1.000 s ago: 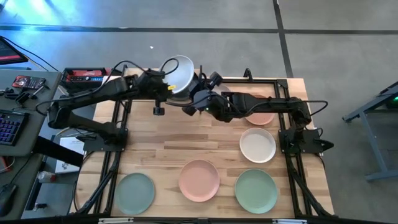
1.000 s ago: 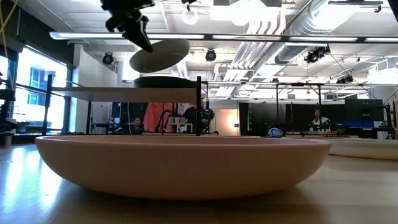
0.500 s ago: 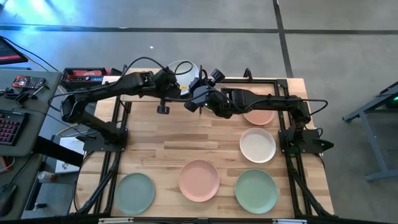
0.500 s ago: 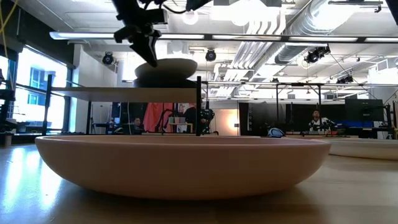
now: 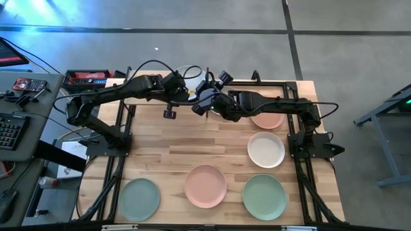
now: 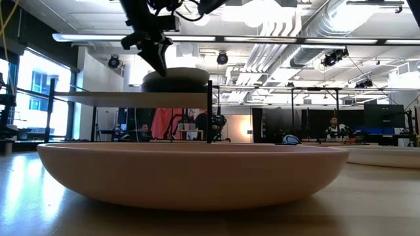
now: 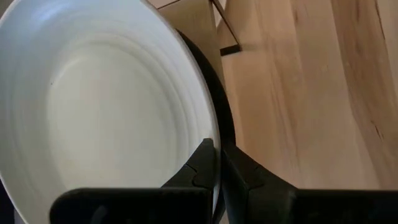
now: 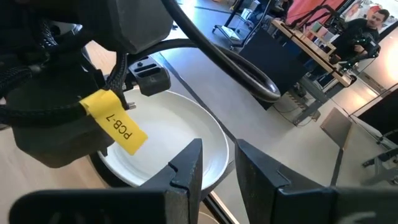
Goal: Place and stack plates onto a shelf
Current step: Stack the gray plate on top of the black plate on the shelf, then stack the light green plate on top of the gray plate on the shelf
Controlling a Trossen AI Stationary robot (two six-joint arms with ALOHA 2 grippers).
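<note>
The left gripper (image 7: pixel 216 163) is pinching the white plate's (image 7: pixel 106 106) rim, resting it on the black plate (image 6: pixel 176 82) on the shelf (image 6: pixel 131 98) at the table's far edge. The right gripper (image 8: pixel 217 163) is hovering beside, slightly parted. Five plates are waiting.

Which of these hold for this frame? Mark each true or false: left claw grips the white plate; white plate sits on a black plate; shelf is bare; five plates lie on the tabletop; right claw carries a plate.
1. The left claw pinches the rim of the round matte white plate. True.
2. That plate rests on a round black plate. True.
3. The pale wood shelf is bare. False: the stack sits on it.
4. Five plates lie on the tabletop. True.
5. The right claw carries a plate. False: it hovers open, holding nothing.
</note>
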